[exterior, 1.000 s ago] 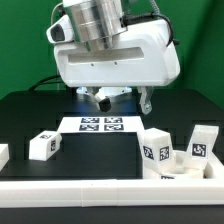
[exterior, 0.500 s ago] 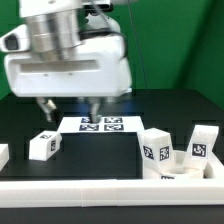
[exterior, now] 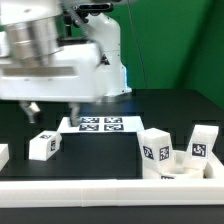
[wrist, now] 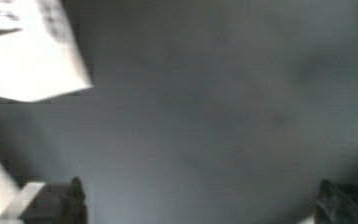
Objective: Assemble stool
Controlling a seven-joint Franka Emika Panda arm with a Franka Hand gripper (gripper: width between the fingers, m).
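The stool stands partly built on the black table. One white tagged leg (exterior: 42,146) lies at the exterior view's left, and two more legs (exterior: 157,150) (exterior: 200,143) stand at its right. My gripper (exterior: 51,112) hangs open just above and behind the left leg, touching nothing. In the wrist view that leg (wrist: 25,50) shows as a white block off to one side of the gripper (wrist: 202,205). Only bare dark table lies between the two fingertips (wrist: 60,200).
The marker board (exterior: 100,124) lies flat at the middle back. A long white rim bar (exterior: 110,190) runs along the front edge. Another white piece (exterior: 3,155) is cut off at the exterior view's far left.
The arm has swung from the middle to the exterior view's left and now hangs over the left leg. The jaws stayed open and no part moved.
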